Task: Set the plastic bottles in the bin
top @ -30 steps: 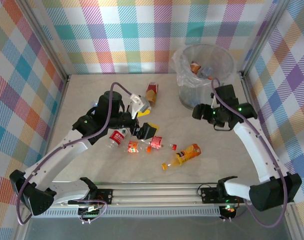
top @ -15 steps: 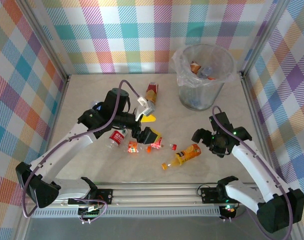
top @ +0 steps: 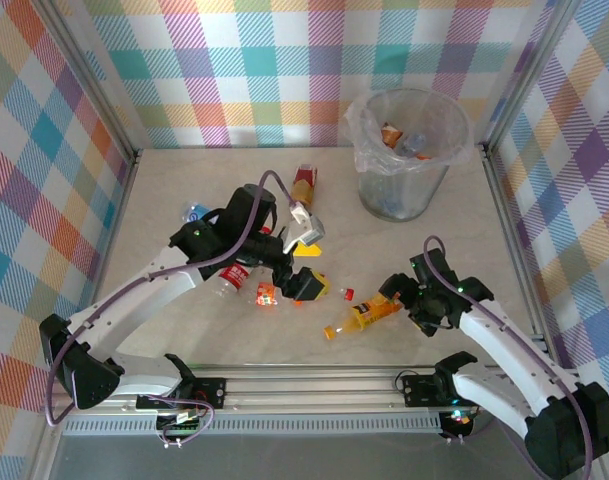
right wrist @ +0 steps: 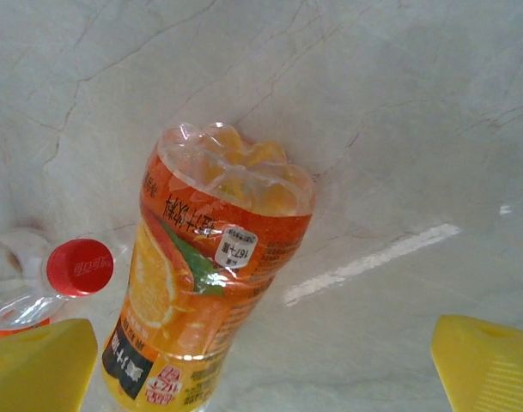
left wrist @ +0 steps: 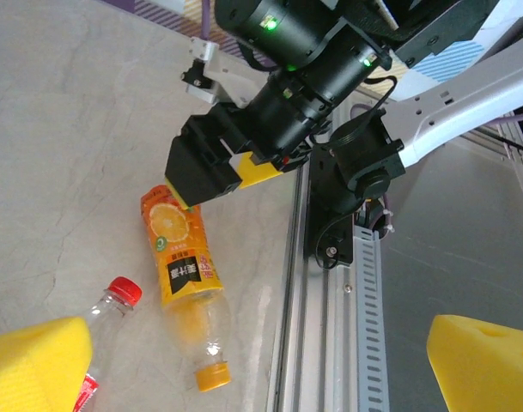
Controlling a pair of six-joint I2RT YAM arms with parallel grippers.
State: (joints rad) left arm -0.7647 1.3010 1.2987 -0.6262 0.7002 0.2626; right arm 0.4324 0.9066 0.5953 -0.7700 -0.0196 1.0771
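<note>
Bottles lie in two lots. Some sit inside the bin [top: 409, 190], which stands at the far right corner of the table [top: 164, 250]. Through its open top we make out an orange-labelled one [top: 391, 134] with a clear one beside it.

The others are out on the table:
- An orange juice bottle [top: 369, 313] lies on its side near the front middle, cap toward the near left and base toward the right arm.
- A cluster of clear red-labelled bottles [top: 239, 274] lies to its left.
- A bottle with an orange-and-red label [top: 304, 183] lies close to the far wall.
- A blue-capped one [top: 193, 212] lies at the left edge of the group.

The right gripper [right wrist: 263, 322] hangs low over the juice bottle's base end. Its yellow pads are spread wide, one to either side, holding nothing — we cannot tell whether a finger touches the bottle. In its wrist view a red-capped clear bottle [right wrist: 79, 266] lies just beside the juice bottle's label.

The left gripper [left wrist: 261, 322] hovers above the red-labelled cluster, jaws likewise wide apart and empty. Its camera looks across at the juice bottle and the right arm's fingers.
</note>
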